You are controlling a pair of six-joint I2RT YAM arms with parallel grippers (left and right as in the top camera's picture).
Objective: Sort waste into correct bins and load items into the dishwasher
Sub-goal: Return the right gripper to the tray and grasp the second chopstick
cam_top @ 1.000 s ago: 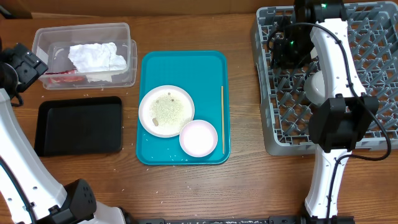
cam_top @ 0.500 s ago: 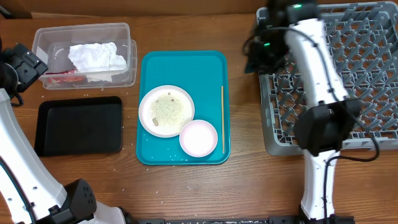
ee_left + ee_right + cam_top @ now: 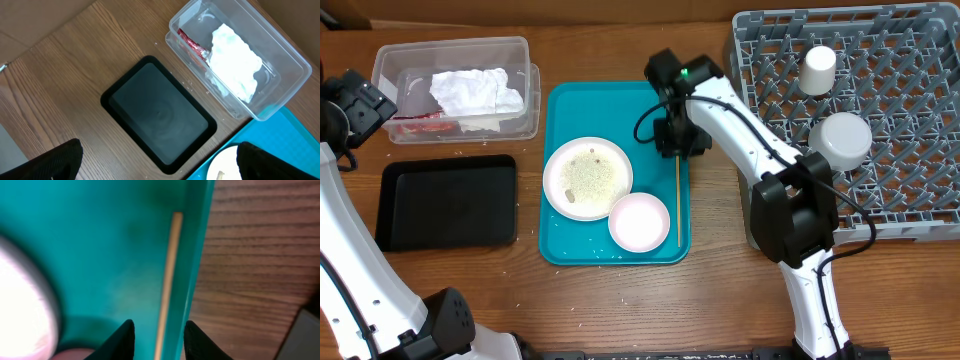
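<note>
Two things sit in the clear tub (image 3: 455, 45): napkin (image 3: 475, 92), red packet (image 3: 420, 124).

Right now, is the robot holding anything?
Nothing is held. The right gripper straddles the wooden stick on the teal tray without gripping it; the left gripper is open and empty.

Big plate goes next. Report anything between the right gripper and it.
Nothing visible. The right gripper hangs over the stick by the tray's right rim; only bare tray lies between it and the big plate.
</note>
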